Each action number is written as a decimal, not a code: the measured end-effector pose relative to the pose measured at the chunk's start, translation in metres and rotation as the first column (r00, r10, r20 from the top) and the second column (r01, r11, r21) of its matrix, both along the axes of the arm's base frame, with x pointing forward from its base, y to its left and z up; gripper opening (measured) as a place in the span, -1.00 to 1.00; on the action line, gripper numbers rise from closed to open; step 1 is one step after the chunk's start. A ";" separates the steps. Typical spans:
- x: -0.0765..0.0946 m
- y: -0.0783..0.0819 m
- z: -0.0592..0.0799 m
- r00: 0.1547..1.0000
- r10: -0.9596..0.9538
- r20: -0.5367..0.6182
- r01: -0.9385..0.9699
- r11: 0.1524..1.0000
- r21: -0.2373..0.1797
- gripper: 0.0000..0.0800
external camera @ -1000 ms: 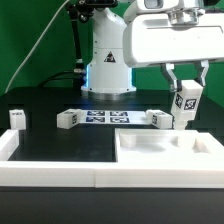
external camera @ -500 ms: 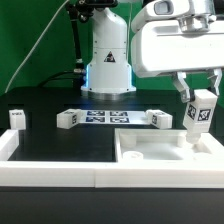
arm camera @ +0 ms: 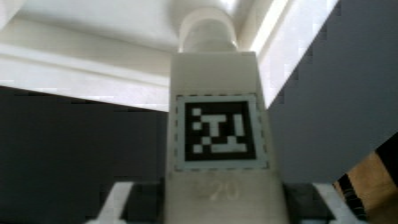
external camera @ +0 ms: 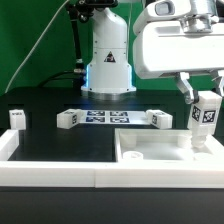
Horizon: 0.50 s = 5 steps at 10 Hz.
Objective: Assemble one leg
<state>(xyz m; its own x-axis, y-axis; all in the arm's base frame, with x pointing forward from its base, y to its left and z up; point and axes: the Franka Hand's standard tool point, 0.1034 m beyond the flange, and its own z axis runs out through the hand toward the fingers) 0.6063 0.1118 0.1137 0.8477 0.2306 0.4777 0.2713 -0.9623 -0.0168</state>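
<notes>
My gripper [external camera: 203,98] is shut on the leg [external camera: 205,118], a small white post with a black-and-white tag, held upright at the exterior view's right. The leg's lower end stands over the far right part of the wide white slab [external camera: 150,153], at or just above its surface; I cannot tell if it touches. In the wrist view the leg [arm camera: 219,120] fills the middle, tag facing the camera, with a grey finger [arm camera: 121,203] on each side of it. Its far end points toward the slab [arm camera: 89,50].
Two more tagged white legs [external camera: 67,119] [external camera: 160,119] lie on the black table at either end of the marker board [external camera: 110,117]. Another leg [external camera: 17,118] stands at the exterior view's left. A white border [external camera: 50,178] runs along the front.
My gripper has carried the leg toward the exterior view's right and slightly down, from just right of the right lying leg to over the slab's right end.
</notes>
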 end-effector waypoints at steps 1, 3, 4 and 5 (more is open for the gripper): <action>0.000 0.003 -0.005 1.000 0.001 0.010 -0.001 1.000 0.000 -0.27; 0.004 0.003 -0.010 1.000 -0.002 0.010 0.001 1.000 0.002 -0.27; 0.010 0.003 -0.011 1.000 -0.004 0.023 0.004 1.000 0.004 -0.27; 0.012 0.002 -0.011 0.999 -0.005 0.032 0.005 1.000 0.003 -0.27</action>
